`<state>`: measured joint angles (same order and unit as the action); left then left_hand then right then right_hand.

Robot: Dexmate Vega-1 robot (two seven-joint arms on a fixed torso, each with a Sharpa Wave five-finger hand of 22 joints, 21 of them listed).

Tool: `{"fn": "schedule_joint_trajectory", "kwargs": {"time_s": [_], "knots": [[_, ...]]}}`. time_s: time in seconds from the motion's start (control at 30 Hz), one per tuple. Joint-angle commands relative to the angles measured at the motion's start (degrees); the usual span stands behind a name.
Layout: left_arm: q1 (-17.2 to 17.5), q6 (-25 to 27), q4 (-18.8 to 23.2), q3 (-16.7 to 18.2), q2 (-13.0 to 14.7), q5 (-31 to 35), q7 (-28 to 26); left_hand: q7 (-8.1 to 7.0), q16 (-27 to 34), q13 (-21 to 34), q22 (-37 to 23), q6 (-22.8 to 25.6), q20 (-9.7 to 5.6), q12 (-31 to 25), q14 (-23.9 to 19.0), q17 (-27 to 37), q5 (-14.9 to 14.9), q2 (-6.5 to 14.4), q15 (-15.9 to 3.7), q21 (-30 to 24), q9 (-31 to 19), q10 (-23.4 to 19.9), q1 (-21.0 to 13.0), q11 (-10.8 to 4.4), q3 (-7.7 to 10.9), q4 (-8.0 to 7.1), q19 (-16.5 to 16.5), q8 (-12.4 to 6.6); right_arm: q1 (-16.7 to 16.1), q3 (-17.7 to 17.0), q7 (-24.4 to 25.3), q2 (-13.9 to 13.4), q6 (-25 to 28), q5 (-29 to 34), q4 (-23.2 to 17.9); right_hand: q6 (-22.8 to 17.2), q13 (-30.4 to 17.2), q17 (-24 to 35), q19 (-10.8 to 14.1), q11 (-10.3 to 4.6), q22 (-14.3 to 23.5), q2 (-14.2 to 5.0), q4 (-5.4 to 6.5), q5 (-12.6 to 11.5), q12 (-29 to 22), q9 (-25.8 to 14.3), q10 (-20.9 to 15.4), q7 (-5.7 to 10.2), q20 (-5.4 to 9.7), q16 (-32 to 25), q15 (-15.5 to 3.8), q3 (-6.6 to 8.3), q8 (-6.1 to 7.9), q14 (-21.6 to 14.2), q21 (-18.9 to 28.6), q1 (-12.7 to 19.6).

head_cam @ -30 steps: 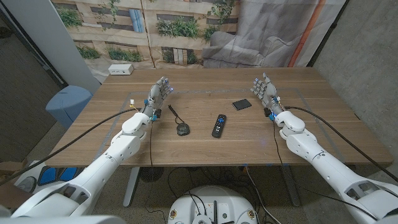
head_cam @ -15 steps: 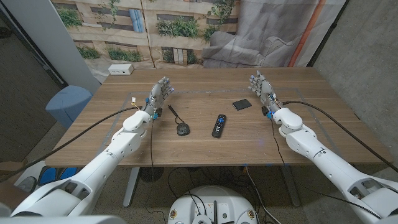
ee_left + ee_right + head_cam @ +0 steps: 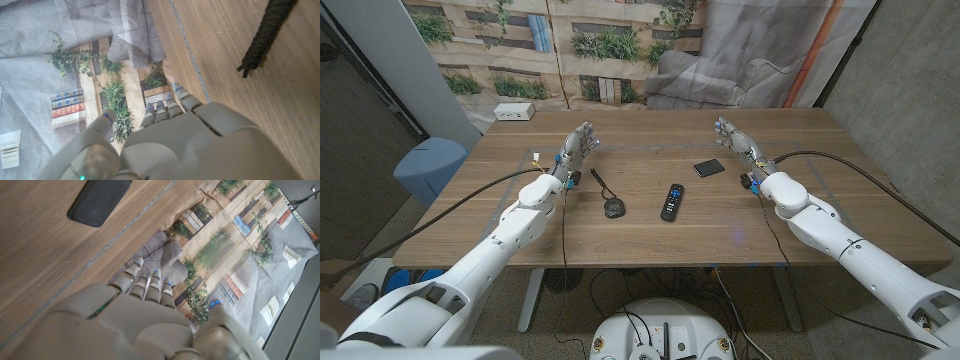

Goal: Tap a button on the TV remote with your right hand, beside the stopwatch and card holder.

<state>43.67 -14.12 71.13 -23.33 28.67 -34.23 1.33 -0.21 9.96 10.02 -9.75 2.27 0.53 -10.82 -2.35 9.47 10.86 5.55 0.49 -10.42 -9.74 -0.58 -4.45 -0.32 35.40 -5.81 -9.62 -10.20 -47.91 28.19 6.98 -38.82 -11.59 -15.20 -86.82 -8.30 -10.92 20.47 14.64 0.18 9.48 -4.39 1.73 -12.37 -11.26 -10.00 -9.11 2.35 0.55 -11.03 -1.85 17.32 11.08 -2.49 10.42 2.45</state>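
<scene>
The black TV remote [image 3: 672,201] lies lengthwise near the middle of the wooden table [image 3: 650,235]. To its left lies the black stopwatch [image 3: 612,208], its cord [image 3: 600,182] trailing away from me. The dark card holder [image 3: 709,167] lies beyond the remote to the right, and also appears in the right wrist view as the card holder [image 3: 97,200]. My right hand [image 3: 738,146] is raised right of the card holder, fingers apart and pointing away, holding nothing. My left hand [image 3: 575,150] stands left of the cord, fingers apart, empty. The cord's end [image 3: 262,35] shows to the right of my left hand [image 3: 175,135].
A white box [image 3: 514,111] sits at the table's far left corner. A blue bin [image 3: 425,165] stands on the floor left of the table. Black cables run along both forearms. A printed backdrop hangs behind the table.
My right hand has drifted a little farther away and toward the left, closer to the card holder. The left hand and the objects have stayed put.
</scene>
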Motion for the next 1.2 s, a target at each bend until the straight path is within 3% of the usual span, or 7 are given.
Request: {"fn": "schedule_joint_trajectory", "kwargs": {"time_s": [0.03, 0.57, 0.87, 1.07, 1.2], "knots": [[-0.6, -1.9, -0.5, -0.4, -0.6, 1.3, -0.6, -0.22, 0.1, 0.1, -0.1, 0.2, -0.31, -0.2, -0.2, 0.2, 0.2, 4.0, -0.59, -0.3, -0.2, -0.5, -0.4, -0.43, 0.73, 0.07, 0.1, -0.29, -2.2, 2.5, 3.3, -7.1, 9.8, 16.6, -10.1, 0.3, -0.1, -0.2, -0.2, 0.02, 0.2, -1.42, -0.21, -0.2, 0.2, -0.1, 0.6, 0.65, 0.28, -0.1, -0.33, 0.76, -0.22, 0.0, 0.2, 0.5], [0.2, -1.9, 0.3, 0.6, -0.2, 0.7, -1.4, -0.77, 0.2, 0.1, 0.0, 0.9, -0.95, -0.4, -0.7, 0.1, 0.1, 3.8, -1.16, -0.2, -0.2, -1.3, -0.6, -1.06, 1.54, 1.08, 0.7, -0.42, -2.5, 5.9, 3.1, -11.7, 16.5, 35.4, -17.6, 1.6, 0.0, -1.4, -1.3, -1.11, 0.2, -1.72, -0.88, 0.0, 0.4, -0.1, 1.6, 2.71, 1.10, 0.2, -1.15, 1.60, -0.69, 0.8, 0.0, 1.3], [0.7, -0.8, 1.1, 0.7, 0.4, 0.5, -1.9, -0.71, 0.2, 0.1, 0.0, 1.0, -0.99, -0.5, -1.0, 0.1, 0.0, 3.8, -1.25, -0.3, -0.2, -1.7, -0.6, -1.11, 1.91, 1.42, 0.7, -0.41, -2.8, 7.9, 0.2, -13.5, 20.7, 44.2, -20.9, 2.2, 0.0, -1.7, -2.3, -1.45, 0.2, -2.07, -0.24, 0.3, 0.9, -0.1, 3.4, 3.35, 1.27, 0.4, -0.84, 1.63, -0.81, 2.5, -0.1, 0.4], [1.1, -0.5, 1.6, 0.8, 0.6, 0.5, -2.2, -0.71, 0.2, 0.1, 0.0, 1.1, -1.02, -0.4, -1.1, 0.1, 0.0, 3.8, -1.26, -0.3, -0.2, -1.7, -0.6, -1.05, 2.07, 1.55, 0.7, -0.39, -3.0, 8.6, -2.0, -14.2, 21.8, 47.5, -22.1, 4.0, 0.0, -2.1, -5.2, -1.18, 0.2, -2.26, 0.55, 0.6, 1.3, 0.0, 7.4, 3.51, 1.41, 0.6, -0.12, 1.58, -0.99, 5.6, -0.5, -0.6], [1.4, -0.2, 2.0, 0.9, 0.9, 0.5, -2.4, -0.72, 0.2, 0.1, 0.0, 1.0, -1.03, -0.4, -1.2, 0.1, 0.0, 3.8, -1.21, -0.4, -0.2, -1.7, -0.5, -1.02, 2.18, 1.63, 0.7, -0.36, -3.0, 8.8, -3.0, -14.6, 21.2, 48.7, -22.1, 4.3, 0.1, -2.2, -6.8, -1.31, 0.2, -2.42, 0.71, 0.7, 1.3, 0.0, 8.8, 4.75, 0.82, 0.6, -0.06, 1.62, -0.94, 7.1, -0.6, -0.7]]}}
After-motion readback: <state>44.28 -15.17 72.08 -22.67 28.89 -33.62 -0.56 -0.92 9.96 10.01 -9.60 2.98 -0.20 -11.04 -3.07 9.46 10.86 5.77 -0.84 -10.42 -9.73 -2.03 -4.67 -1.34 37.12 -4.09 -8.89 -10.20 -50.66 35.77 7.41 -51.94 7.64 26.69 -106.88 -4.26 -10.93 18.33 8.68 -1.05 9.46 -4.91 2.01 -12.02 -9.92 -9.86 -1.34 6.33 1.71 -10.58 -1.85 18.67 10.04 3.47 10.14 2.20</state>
